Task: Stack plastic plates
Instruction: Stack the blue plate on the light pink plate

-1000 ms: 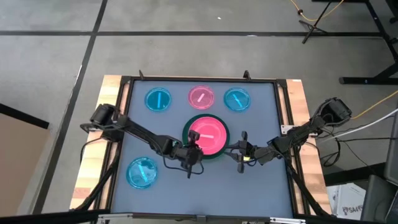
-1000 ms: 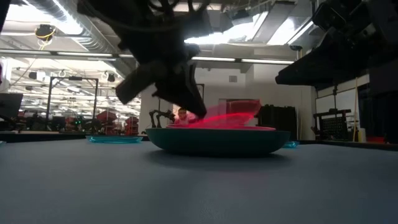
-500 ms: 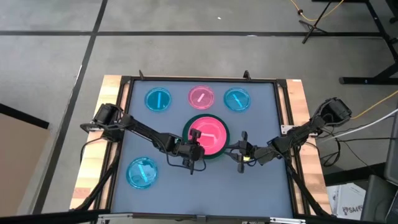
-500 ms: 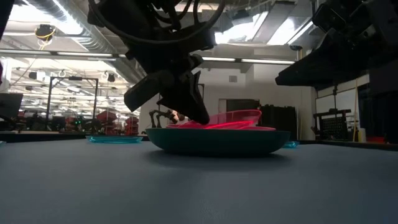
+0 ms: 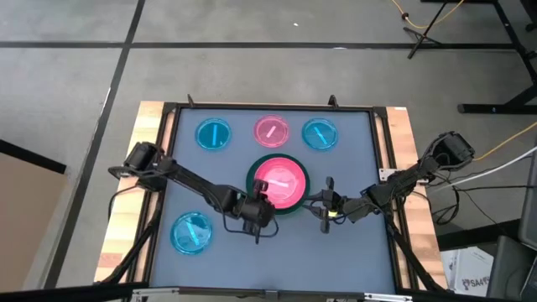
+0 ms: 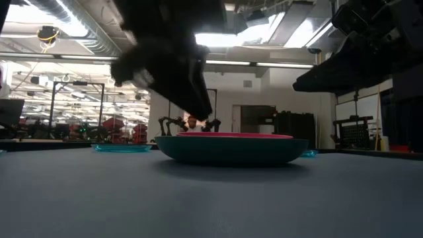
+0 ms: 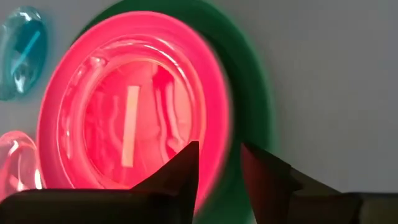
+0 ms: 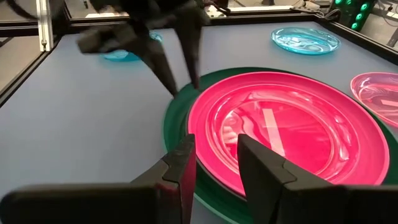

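Observation:
A dark green plate [image 5: 295,208] sits mid-table with a hot pink plate [image 5: 289,195] in it. A small translucent pink plate [image 8: 280,130] lies flat inside the pink one. No dark grey plate shows. My left gripper [image 7: 219,152] hovers open and empty just above the stack's near-left rim; it also shows in the high view [image 5: 263,200]. My right gripper [image 8: 216,146] hovers open and empty by the stack's near-right rim and shows in the high view too [image 5: 313,200].
Three small plates lie along the far edge: blue [image 5: 213,134], translucent pink [image 5: 271,130] and blue [image 5: 320,134]. Another blue one [image 5: 192,232] lies at the near left. A black frame [image 5: 168,151] borders the grey mat.
My left gripper has let go of the small translucent pink plate and risen a little toward the near-left. The plate was tilted with its right edge raised. It has dropped flat into the hot pink plate.

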